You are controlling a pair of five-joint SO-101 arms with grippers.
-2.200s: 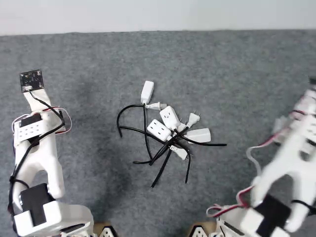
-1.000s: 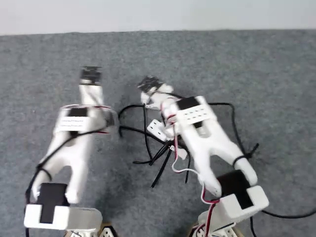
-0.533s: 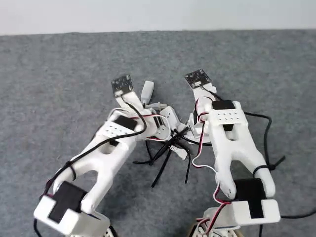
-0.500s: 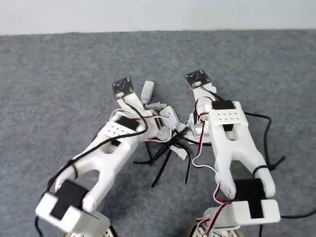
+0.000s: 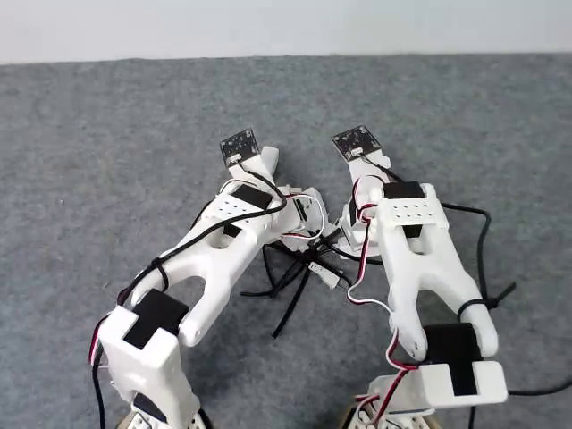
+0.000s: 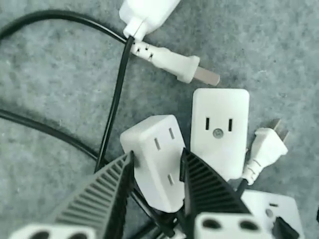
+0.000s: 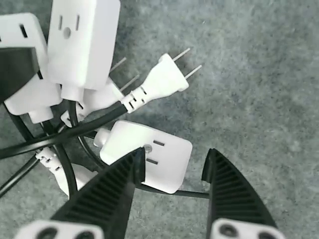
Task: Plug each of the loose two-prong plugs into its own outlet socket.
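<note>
Plugs, two-prong, loose, none seated: first plug (image 6: 174, 64) lies beyond the tips of our left gripper (image 6: 157, 155), second plug (image 7: 159, 82) beyond the tips of our right gripper (image 7: 175, 155), both amid black cords (image 6: 117, 99). Left fingers (image 6: 107, 194) are closed on a white socket block (image 6: 152, 144), tilted between them; right fingers (image 7: 107, 199) are spread and empty, a second socket block (image 7: 164, 154) partly in their gap. Step in hand, we judge: holding the first block with the left gripper, the right yet to grasp. Next, one gripper steadies a block while the other lines a plug's prongs to its slots.
</note>
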